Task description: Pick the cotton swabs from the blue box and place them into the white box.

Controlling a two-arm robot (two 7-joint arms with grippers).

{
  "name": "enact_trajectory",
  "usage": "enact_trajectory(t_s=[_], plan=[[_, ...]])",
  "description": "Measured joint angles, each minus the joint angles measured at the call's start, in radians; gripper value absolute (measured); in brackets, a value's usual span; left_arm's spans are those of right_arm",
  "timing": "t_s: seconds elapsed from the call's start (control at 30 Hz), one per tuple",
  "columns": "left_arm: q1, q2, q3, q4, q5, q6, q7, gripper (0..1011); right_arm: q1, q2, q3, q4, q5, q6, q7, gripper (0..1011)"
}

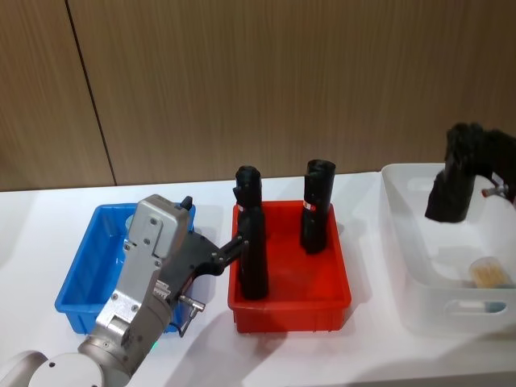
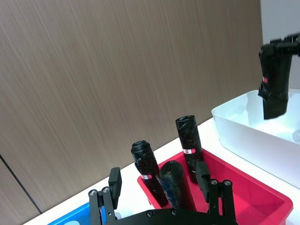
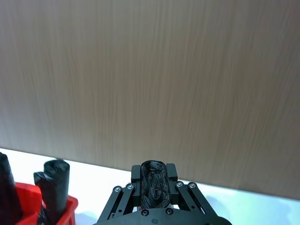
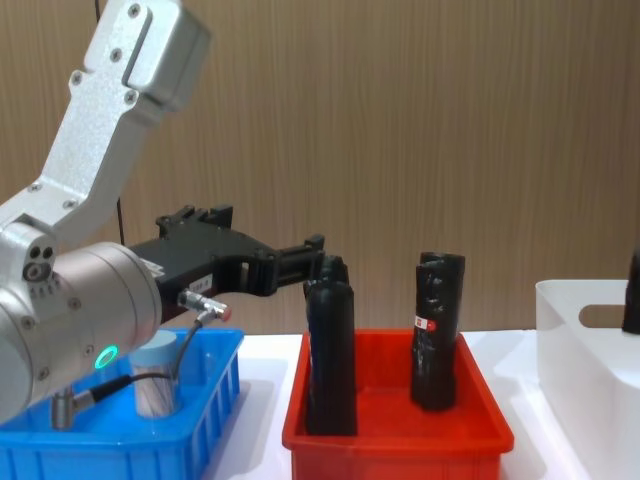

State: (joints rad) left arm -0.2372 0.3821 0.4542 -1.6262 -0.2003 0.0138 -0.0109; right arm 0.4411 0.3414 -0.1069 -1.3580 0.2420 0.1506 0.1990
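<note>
While the right gripper [image 1: 463, 131] is held above the white box [image 1: 419, 302] at the far right, clenched on a black bottle [image 3: 153, 184], the left gripper [image 2: 161, 183] is seen over the red bin [image 1: 339, 305], its jaws spread around another black bottle [image 1: 252, 262]. One tub of cotton swabs [image 4: 156, 379] stands in the blue box [image 1: 76, 302] at the left; another [image 1: 492, 272] lies in the white box.
</note>
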Motion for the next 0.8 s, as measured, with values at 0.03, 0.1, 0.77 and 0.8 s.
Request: enact_trajectory(t_s=[0.03,0.1,0.77,0.8], plan=[[0.000,0.000,0.000,0.000,0.000,0.000,0.000,1004,0.002,-0.001,0.000,0.013,0.003,0.000,0.000,312],[0.000,0.000,0.000,0.000,0.000,0.000,0.000,1004,0.007,-0.004,-0.001,0.040,0.007,0.000,0.001,310],[0.000,0.000,0.000,0.000,0.000,0.000,0.000,1004,0.017,-0.015,-0.008,0.141,0.025,-0.017,0.008,765],[0.000,0.000,0.000,0.000,0.000,0.000,0.000,1004,0.016,-0.015,-0.008,0.140,0.025,-0.018,0.008,815]])
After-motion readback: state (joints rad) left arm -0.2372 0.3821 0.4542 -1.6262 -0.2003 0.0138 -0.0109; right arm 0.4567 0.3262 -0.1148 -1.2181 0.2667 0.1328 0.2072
